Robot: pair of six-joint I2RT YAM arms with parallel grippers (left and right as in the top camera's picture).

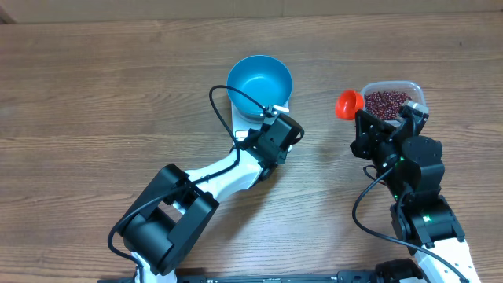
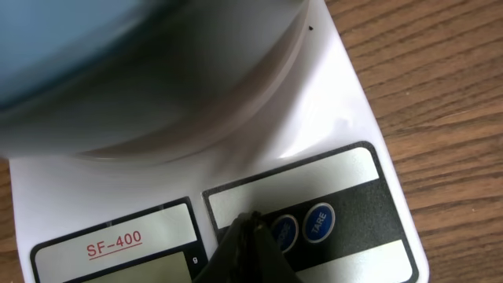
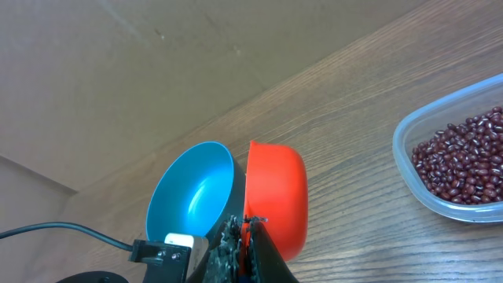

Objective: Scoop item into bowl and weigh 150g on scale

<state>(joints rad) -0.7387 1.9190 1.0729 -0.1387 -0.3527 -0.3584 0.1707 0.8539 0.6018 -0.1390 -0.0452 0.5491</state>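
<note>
On a wooden table [image 1: 78,94], the left arm [image 1: 212,177] reached from the near left edge diagonally up toward the centre, stretched low and almost fully extended. The left gripper [image 2: 250,229] was clenched, fingers pressed together into a single point and grasping nothing. Its tip rested at the control panel of the white scale [image 2: 346,102], on or just over the round blue button beside the TARE button [image 2: 318,222]; actual contact could not be confirmed. The empty blue bowl [image 1: 259,79] sat on the scale's platform, just beyond that gripper. To the right, well apart from the scale, the right arm [image 1: 416,169] rose from the near right edge, folded upright, its wrist pointing away from the robot. The right gripper [image 3: 245,236] was clamped on a red scoop [image 3: 277,196], whose cup stuck out to the front left of the fingers, in the gap between the bowl and a clear plastic tub [image 3: 405,149]. The scoop's handle was hidden in the jaws, so its long axis could only be judged as running roughly along the fingers. No beans showed in the cup. The beans [image 3: 464,161], a dark red-brown heap, all lay in the tub, which stood to the right of the scoop, well below the raised right gripper. The right arm was plainly the nearer one to them, so the scoop would probably need to swing rightward and dip down into the tub, then carry leftward to the bowl.
</note>
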